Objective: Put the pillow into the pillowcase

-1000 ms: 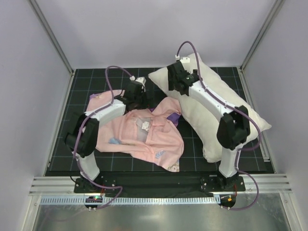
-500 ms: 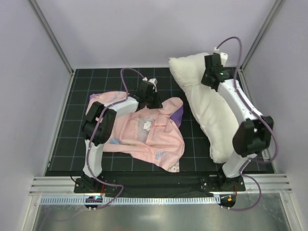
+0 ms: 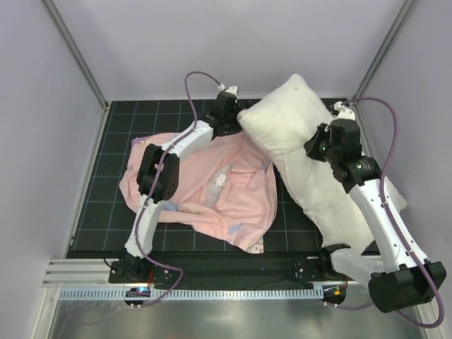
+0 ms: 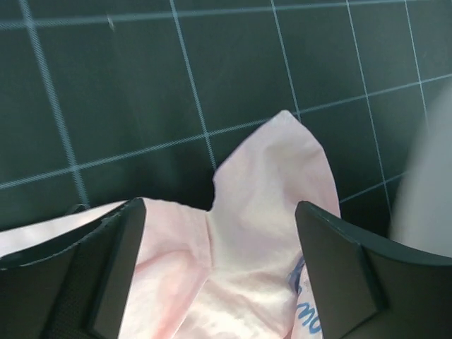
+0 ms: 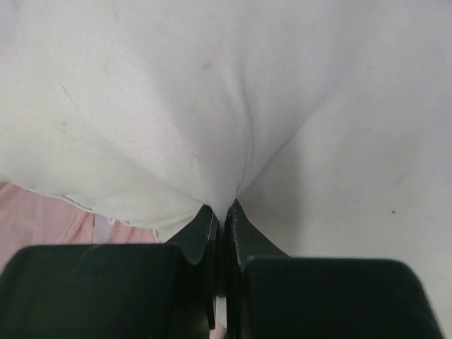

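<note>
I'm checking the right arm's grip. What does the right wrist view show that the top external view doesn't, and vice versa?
Only the right wrist view: the right gripper pinched shut on a fold of the pillow. Only the top external view: the whole pillow at the right, the spread pillowcase, and the left gripper at its far edge. Both: white pillow next to pink pillowcase fabric.

Soft matt cloth, dull black plastic, and a dark ruled mat.

Pinched in the right pincer (image 5: pixel 224 212), the pillow (image 5: pixel 212 106) is matt white woven cloth, creased and flecked with faint marks. Between the left pincer's (image 4: pixel 220 206) fingers (image 4: pixel 85 282) the pillowcase (image 4: pixel 261 240) is thin pale pink cloth, smooth, softly folded, without sheen. Both pincers' fingers look like matt black plastic, finely grained. Beyond the left pincer's tips the table mat (image 4: pixel 141 85) is dark and dull.
</note>
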`<state>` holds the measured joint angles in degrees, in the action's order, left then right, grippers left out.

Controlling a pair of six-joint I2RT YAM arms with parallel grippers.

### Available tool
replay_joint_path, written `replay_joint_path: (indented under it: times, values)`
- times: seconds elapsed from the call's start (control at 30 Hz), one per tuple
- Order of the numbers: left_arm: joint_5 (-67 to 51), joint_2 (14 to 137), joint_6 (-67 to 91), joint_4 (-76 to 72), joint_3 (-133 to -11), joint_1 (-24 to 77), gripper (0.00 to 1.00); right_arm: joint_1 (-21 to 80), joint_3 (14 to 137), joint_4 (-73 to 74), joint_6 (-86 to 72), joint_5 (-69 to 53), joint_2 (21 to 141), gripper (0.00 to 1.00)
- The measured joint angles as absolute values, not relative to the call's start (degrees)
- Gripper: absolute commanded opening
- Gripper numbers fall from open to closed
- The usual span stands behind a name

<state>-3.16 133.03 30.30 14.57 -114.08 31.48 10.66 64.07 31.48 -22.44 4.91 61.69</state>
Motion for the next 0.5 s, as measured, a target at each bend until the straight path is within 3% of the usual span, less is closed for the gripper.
replay_joint_path:
  times: [0.2, 0.43, 0.5]
  values:
    - [2.9, 127.2, 25.9, 23.7, -113.9, 30.8, 0.94, 13.0, 55.2, 31.4, -21.4, -6.2, 54.2, 0.04]
    - [11.1, 105.0, 25.3, 28.5, -93.3, 30.6, 0.99, 16.6, 49.6, 31.9, -21.3, -9.4, 49.9, 0.04]
    - [11.8, 97.2, 26.2, 28.2, -86.8, 30.6, 1.0, 16.6, 48.1, 32.1, -21.3, -10.0, 48.8, 0.15]
